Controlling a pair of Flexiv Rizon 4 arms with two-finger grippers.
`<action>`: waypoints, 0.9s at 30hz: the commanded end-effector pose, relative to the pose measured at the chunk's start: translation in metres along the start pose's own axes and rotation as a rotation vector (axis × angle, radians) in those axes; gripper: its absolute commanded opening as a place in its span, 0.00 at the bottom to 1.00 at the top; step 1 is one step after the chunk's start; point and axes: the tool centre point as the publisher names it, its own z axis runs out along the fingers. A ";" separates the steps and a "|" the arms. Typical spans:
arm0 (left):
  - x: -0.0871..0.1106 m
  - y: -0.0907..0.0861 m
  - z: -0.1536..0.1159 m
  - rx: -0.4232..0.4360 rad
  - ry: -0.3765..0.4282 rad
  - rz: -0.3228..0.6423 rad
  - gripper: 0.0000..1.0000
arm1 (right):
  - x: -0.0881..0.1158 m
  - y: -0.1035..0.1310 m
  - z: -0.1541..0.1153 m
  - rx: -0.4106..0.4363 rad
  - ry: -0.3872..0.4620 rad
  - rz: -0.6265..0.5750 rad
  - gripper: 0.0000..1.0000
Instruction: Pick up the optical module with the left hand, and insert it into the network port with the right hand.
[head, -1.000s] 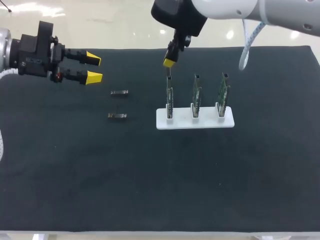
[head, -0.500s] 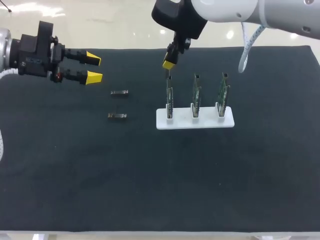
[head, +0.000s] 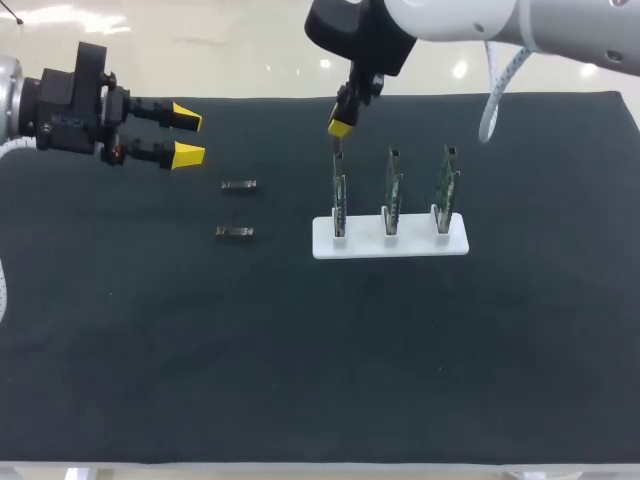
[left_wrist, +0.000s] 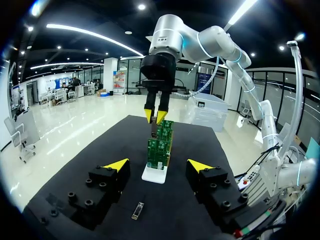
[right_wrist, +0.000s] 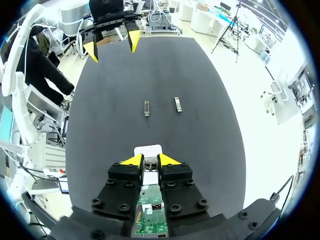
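My right gripper (head: 340, 126) hangs over the leftmost of three upright green circuit boards (head: 339, 192), shut on a small metal optical module (right_wrist: 150, 161) that points down at the board's top edge. In the left wrist view the right gripper (left_wrist: 155, 116) holds the module's tip (left_wrist: 152, 131) just above the row of boards (left_wrist: 159, 150). My left gripper (head: 186, 136) hovers open and empty at the far left of the mat. Two more optical modules (head: 238, 185) (head: 235, 232) lie flat on the mat between the left gripper and the boards.
The boards stand in a white base (head: 400, 243) right of the middle of the black mat (head: 300, 360). The other two boards (head: 393, 190) (head: 447, 185) stand to the right of the one under my right gripper.
The right wrist has held still above the leftmost board. The left arm and the loose modules have kept still.
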 end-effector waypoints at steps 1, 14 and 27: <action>0.000 0.001 0.001 0.000 0.003 0.000 1.00 | 0.000 -0.001 0.001 -0.003 0.000 0.001 0.00; 0.000 0.001 0.001 0.000 0.003 0.000 1.00 | 0.001 -0.004 0.008 -0.024 0.012 0.008 0.00; 0.000 0.001 0.001 0.000 0.003 0.000 1.00 | 0.001 -0.004 0.001 -0.014 0.028 0.005 0.00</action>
